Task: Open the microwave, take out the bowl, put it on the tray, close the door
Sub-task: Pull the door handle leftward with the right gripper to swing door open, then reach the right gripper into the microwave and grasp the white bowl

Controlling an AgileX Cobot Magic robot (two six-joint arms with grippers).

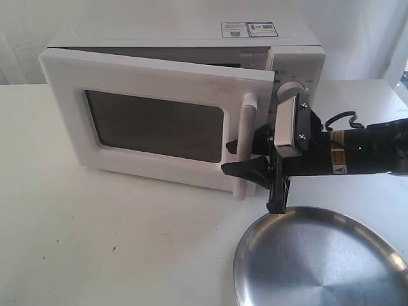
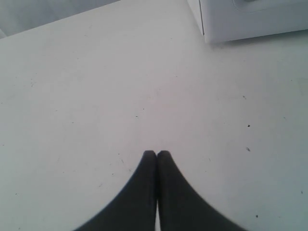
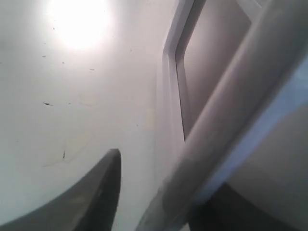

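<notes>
The white microwave (image 1: pixel 191 35) stands at the back of the table, its door (image 1: pixel 153 121) swung partly open toward the front. My right gripper (image 1: pixel 245 162) is open, with one black finger on each side of the vertical white bar handle (image 1: pixel 244 146). In the right wrist view the handle (image 3: pixel 226 106) crosses between the jaws; one finger (image 3: pixel 103 192) stands clear of it with a visible gap. The steel tray (image 1: pixel 319 261) lies at the front right, just below that gripper. My left gripper (image 2: pixel 157 154) is shut on nothing above bare table. The bowl is hidden.
The right arm (image 1: pixel 363 150) reaches in from the right edge, in front of the microwave's knob panel (image 1: pixel 293 86). A corner of the microwave (image 2: pixel 240 19) shows in the left wrist view. White tabletop (image 1: pixel 115 236) spreads in front of the door.
</notes>
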